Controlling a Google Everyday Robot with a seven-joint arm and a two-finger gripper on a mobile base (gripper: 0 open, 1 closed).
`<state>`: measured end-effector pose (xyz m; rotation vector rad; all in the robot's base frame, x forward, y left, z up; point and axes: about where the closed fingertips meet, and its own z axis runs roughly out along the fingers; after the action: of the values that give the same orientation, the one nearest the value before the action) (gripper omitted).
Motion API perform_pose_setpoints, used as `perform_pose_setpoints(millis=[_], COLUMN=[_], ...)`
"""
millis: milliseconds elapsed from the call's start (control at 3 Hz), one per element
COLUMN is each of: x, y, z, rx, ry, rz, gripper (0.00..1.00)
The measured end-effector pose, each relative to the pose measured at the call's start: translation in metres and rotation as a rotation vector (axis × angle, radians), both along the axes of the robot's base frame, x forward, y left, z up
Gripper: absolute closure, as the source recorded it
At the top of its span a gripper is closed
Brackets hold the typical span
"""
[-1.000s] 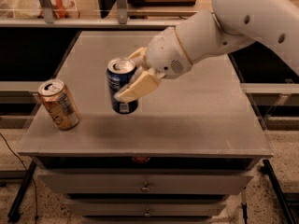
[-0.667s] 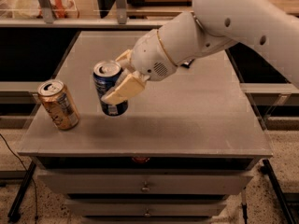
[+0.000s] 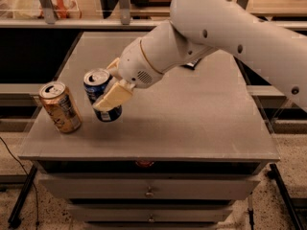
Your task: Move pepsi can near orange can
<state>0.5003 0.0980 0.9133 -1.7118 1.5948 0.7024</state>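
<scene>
We see the pepsi can (image 3: 96,82) upright near the table's (image 3: 201,123) front-left corner, just right of the orange can (image 3: 61,108) and apart from it. The near finger (image 3: 114,96) covers the middle of its side, and the far finger shows only as a tip behind the rim. The gripper (image 3: 103,87) clasps the pepsi can between both fingers. We cannot tell whether its base touches the tabletop. A dark thing (image 3: 193,64) near the back edge is mostly hidden by the arm (image 3: 216,28).
</scene>
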Motion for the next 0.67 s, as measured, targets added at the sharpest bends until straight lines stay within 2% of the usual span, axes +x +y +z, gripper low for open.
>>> perform_pose_setpoints(millis=[667], x=[0.0058], y=[0.0169], z=[-0.015], rx=[0.017], ry=[0.026], rz=[0.003], gripper=[1.0])
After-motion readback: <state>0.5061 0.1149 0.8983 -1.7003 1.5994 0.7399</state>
